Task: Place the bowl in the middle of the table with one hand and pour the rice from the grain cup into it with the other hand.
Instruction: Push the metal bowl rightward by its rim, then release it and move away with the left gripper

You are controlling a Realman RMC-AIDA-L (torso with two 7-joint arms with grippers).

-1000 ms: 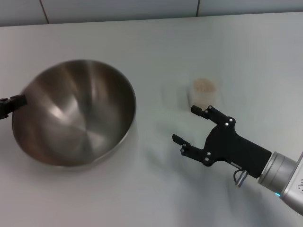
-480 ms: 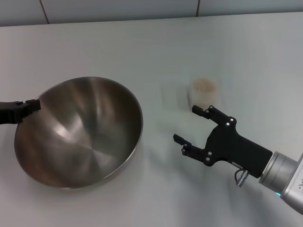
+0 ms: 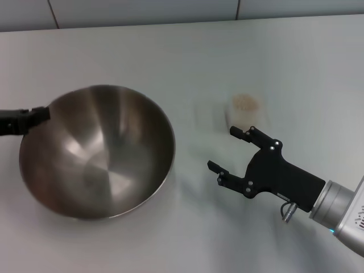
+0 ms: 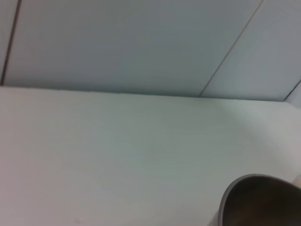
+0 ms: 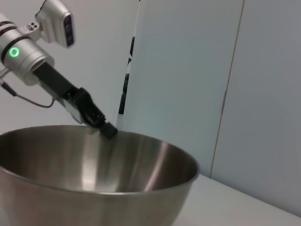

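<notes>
On the left of the plain white counter (image 3: pixel 187 51) we see the large round stainless-steel bowl (image 3: pixel 96 151), its rim gripped by the black left pincer (image 3: pixel 40 115). Our black two-pronged right pincer (image 3: pixel 228 149) hovers wide apart, just beside the small clear plastic grain cup (image 3: pixel 245 111) holding off-white rice (image 3: pixel 245 102).

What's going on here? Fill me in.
The left claw grips the rim of the steel bowl, holding it on the left half of the table. The right claw waits open just short of the small cup of rice, which stands untouched. Nothing has been poured; the bowl is empty.
</notes>
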